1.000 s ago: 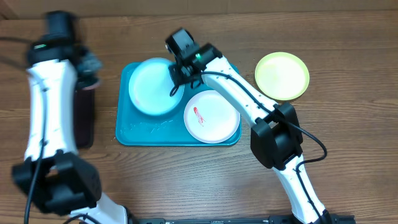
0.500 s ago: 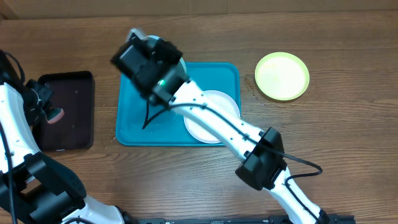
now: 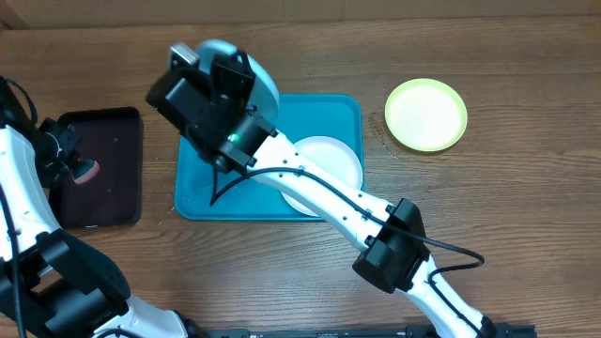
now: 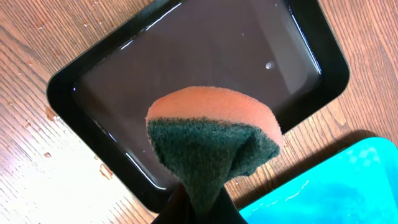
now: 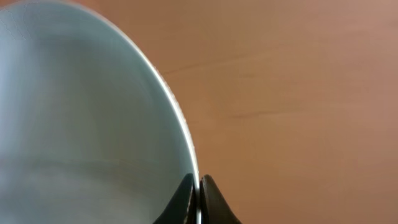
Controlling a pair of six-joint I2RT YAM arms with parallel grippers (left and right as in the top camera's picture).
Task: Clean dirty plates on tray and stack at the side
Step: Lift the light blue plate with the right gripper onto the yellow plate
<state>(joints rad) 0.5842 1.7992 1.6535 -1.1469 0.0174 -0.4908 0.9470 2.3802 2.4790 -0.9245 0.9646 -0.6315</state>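
My right gripper (image 5: 198, 186) is shut on the rim of the light blue plate (image 5: 81, 118) and holds it tilted, high above the turquoise tray (image 3: 331, 108). In the overhead view the plate (image 3: 266, 86) shows behind the raised wrist. The white plate (image 3: 331, 161) lies on the tray's right half, partly hidden by the arm. The yellow-green plate (image 3: 426, 115) lies on the table to the right of the tray. My left gripper (image 4: 199, 202) is shut on an orange and green sponge (image 4: 214, 134) above a black tray (image 4: 186, 56).
The black tray (image 3: 111, 188) holds shallow water and lies left of the turquoise tray. Water drops lie on the wood beside it. The right arm crosses over the turquoise tray. Bare wood lies in front of and behind both trays.
My right gripper has lifted the light blue plate off the tray, up and to the left. My left arm swung out to the black tray with the sponge, then held still.
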